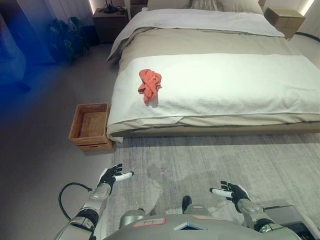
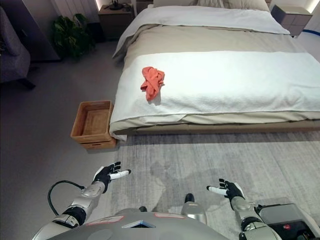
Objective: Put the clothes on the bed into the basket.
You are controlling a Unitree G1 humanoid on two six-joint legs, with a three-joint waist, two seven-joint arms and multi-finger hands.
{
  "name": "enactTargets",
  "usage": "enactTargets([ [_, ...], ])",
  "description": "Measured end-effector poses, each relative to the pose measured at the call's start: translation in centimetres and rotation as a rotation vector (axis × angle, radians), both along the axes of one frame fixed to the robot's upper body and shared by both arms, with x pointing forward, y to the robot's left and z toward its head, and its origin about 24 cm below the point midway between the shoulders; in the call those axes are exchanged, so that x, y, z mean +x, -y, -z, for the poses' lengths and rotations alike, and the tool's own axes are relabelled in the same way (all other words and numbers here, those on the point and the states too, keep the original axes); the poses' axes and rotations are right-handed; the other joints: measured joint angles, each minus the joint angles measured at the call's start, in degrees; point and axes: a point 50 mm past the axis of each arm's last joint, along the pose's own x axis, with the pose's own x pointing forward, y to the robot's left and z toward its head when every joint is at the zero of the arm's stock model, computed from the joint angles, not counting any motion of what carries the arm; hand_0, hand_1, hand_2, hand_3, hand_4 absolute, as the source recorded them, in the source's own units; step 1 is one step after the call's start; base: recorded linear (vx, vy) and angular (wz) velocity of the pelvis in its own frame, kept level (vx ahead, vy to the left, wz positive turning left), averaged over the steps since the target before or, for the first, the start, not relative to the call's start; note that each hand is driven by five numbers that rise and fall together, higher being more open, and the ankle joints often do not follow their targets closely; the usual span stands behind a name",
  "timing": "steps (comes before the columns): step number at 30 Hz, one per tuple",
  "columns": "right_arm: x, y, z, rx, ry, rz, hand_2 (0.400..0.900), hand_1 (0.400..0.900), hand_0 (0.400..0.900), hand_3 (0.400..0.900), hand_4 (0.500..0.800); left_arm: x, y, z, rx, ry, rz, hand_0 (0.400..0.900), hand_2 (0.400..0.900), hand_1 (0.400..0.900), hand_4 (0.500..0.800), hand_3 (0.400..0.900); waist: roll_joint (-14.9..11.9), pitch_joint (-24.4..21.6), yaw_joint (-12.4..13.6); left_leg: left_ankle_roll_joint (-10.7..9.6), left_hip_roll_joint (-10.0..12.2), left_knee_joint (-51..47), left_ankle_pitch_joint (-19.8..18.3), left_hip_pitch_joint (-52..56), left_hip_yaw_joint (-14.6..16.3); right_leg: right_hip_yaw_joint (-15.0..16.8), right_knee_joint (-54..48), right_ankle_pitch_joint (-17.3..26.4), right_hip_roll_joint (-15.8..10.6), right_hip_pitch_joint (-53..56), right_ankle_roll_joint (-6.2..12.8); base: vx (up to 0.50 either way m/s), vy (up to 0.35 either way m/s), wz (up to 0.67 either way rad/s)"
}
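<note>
A crumpled coral-red piece of clothing (image 1: 149,85) lies on the white cover of the bed (image 1: 240,85), near its left front corner. A brown wicker basket (image 1: 90,126) stands empty on the floor beside that corner. My left hand (image 1: 113,175) is open, held low over the rug, well short of the bed and basket. My right hand (image 1: 231,190) is open too, low at the right, also far from the bed. Both hands hold nothing.
A grey rug (image 1: 215,160) covers the floor between me and the bed. Nightstands (image 1: 111,20) stand at both sides of the headboard. A potted plant (image 2: 72,35) and a dark chair (image 2: 12,50) stand at the far left.
</note>
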Motion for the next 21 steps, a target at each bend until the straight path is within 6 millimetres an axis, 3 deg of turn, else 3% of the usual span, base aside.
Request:
enactTargets([
  [5,-0.5,0.2,0.1,0.005,-0.027,0.01,0.9,0.9,0.9,0.9,0.8,1.5,0.5,-0.6,-0.012,0.042,0.039,0.9,0.9,0.9,0.8,0.9,-1.21,2.59,-0.59,4.88,-4.69,2.27,-0.86,0.07,-0.54,1.76,15.95,-2.41,-6.01,-6.1,1.72,-0.02,0.261,0.12],
  [7,-0.1,0.0,0.2,0.013,-0.025,0.014,0.9,0.9,0.9,0.9,0.8,1.7,0.3,-0.8,-0.012,0.05,0.046,0.9,0.9,0.9,0.8,0.9,-0.22,4.49,-0.74,6.51,-5.11,4.56,-2.18,-0.5,0.11,4.53,26.63,3.09,-6.88,-12.81,2.36,0.14,0.093,0.03],
  [8,-0.5,-0.1,0.3,0.022,-0.038,0.017,0.9,0.9,0.9,0.9,0.8,1.4,0.2,-0.7,-0.009,0.042,0.043,0.9,0.9,0.9,0.8,0.9,0.72,4.83,-0.83,7.64,-4.67,5.24,-2.5,-0.77,-0.03,4.43,29.68,3.96,-6.95,-14.83,2.35,0.23,0.014,0.09],
  [10,-0.5,0.1,0.3,0.041,-0.021,0.058,0.9,0.9,0.9,0.9,0.8,1.3,-0.2,-0.8,-0.001,0.042,0.029,0.9,0.9,0.9,0.8,0.9,1.41,5.11,-1.92,11.83,-4.56,4.74,-3.31,-0.69,-0.85,3.84,27.81,3.29,-5.86,-16.7,2.91,0.29,-0.052,0.16],
  [11,0.0,0.0,0.1,0.04,-0.011,0.054,0.9,0.9,0.9,0.9,0.8,1.4,-0.8,-1.0,0.01,0.046,0.022,0.9,0.9,0.9,0.8,0.9,1.18,5.85,-2.56,12.89,-4.59,5.07,-2.65,-1.54,-1.19,3.86,24.96,3.28,-5.63,-16.78,3.19,0.35,-0.068,0.28],
  [13,-0.3,0.1,0.2,0.041,-0.018,0.058,0.9,0.9,0.9,0.9,0.8,1.1,-1.2,-0.9,0.018,0.033,0.002,0.9,0.9,0.9,0.8,0.9,0.54,6.52,-4.36,13.23,-4.96,5.44,-2.59,-1.25,-1.76,4.12,16.07,3.73,-4.96,-15.89,4.3,0.32,-0.04,0.3],
  [15,-0.6,-0.1,0.4,0.046,-0.025,0.061,0.9,0.9,0.9,0.9,0.8,0.9,-1.5,-0.8,0.022,0.026,-0.019,0.9,0.9,0.9,0.8,0.9,0.18,7.57,-6.04,13.4,-4.96,5.63,-2.74,-0.68,-2.37,4.07,4.64,5.93,-4.57,-14.95,7.08,0.25,-0.001,0.27],
  [17,-1.6,-0.8,0.8,0.063,-0.056,0.071,0.9,0.9,0.9,0.9,0.8,0.9,-1.6,-0.8,0.026,0.027,-0.026,0.9,0.9,0.9,0.8,0.9,-0.88,8.42,-7.47,13.3,-4.77,4.69,-3.46,0.87,-3.17,4.47,-2.68,7.2,-4.03,-15.15,7.41,0.23,0.01,0.22],
  [19,-3.3,-1.6,1.4,0.086,-0.107,0.088,0.9,0.9,0.9,0.9,0.8,1.2,-1.3,-0.9,0.019,0.037,-0.016,0.9,0.9,0.9,0.8,0.9,-1.83,8.29,-7.6,11.72,-3.98,3.81,-4.41,1.33,-4.39,5.65,-0.78,6.92,-2.73,-15.66,7.68,0.23,-0.003,0.23],
  [20,-4.6,-2.1,1.8,0.099,-0.142,0.1,0.9,0.9,0.9,0.9,0.8,1.1,-1.3,-0.8,0.021,0.036,-0.013,0.9,0.9,0.9,0.8,0.9,-2.89,7.44,-7.28,9.86,-3.82,2.4,-5.33,2.49,-5.55,5.91,2.21,4.94,-1.92,-14.82,7.91,0.27,-0.024,0.28],
  [21,-6.0,-2.8,2.2,0.117,-0.178,0.114,0.9,0.9,0.9,0.9,0.8,1.0,-1.6,-0.8,0.028,0.03,-0.015,0.9,0.9,0.9,0.8,0.9,-5.03,5.94,-7.39,7.76,-4.38,2.13,-5.85,2.83,-6.84,6.17,3.53,-1.64,-2.21,-12.65,7.95,0.27,-0.031,0.29],
])
